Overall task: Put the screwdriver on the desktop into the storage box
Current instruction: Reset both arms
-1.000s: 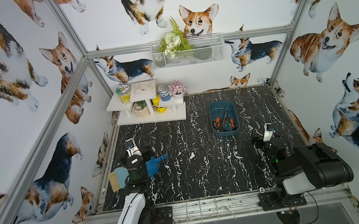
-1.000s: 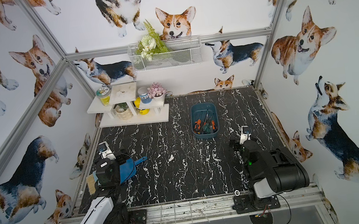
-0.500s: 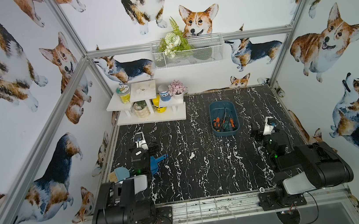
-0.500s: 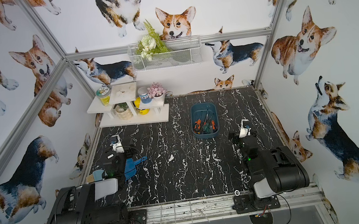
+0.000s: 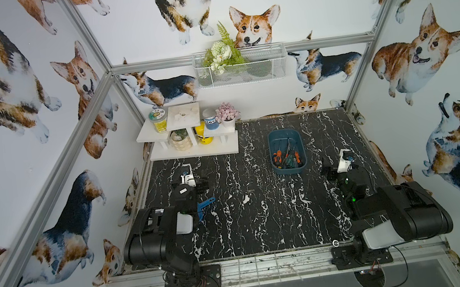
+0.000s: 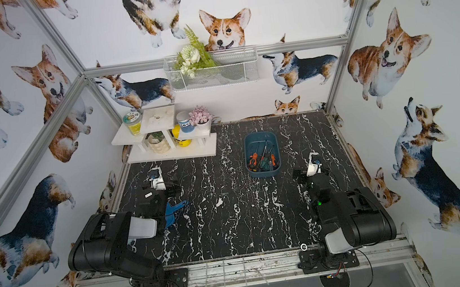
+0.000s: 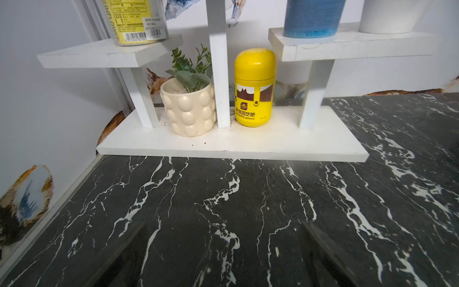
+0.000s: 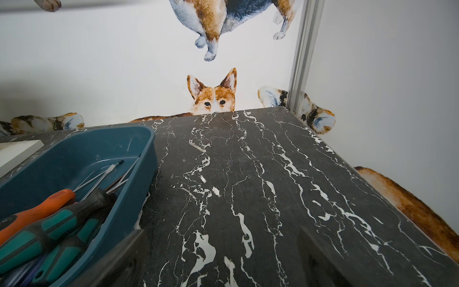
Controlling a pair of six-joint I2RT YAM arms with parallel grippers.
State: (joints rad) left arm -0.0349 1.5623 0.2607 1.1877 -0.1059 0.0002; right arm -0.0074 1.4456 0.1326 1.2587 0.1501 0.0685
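1. As both top views show, a black marbled worktop (image 5: 259,205) carries a teal storage box (image 5: 289,170) toward the back, right of centre. Several screwdrivers (image 5: 286,158) lie inside it. Low over the worktop, the left end effector (image 5: 195,183) faces a white shelf (image 5: 194,151). The right end effector (image 5: 335,169) sits near the box's right side.
2. Left wrist view: two blurred fingers (image 7: 124,261) are spread wide, holding nothing. Ahead stands the shelf with a cream plant pot (image 7: 188,111) and a yellow bottle (image 7: 254,87).
3. Right wrist view: fingers are spread wide, holding nothing. The box lies alongside, with orange-handled and green-handled screwdrivers inside.
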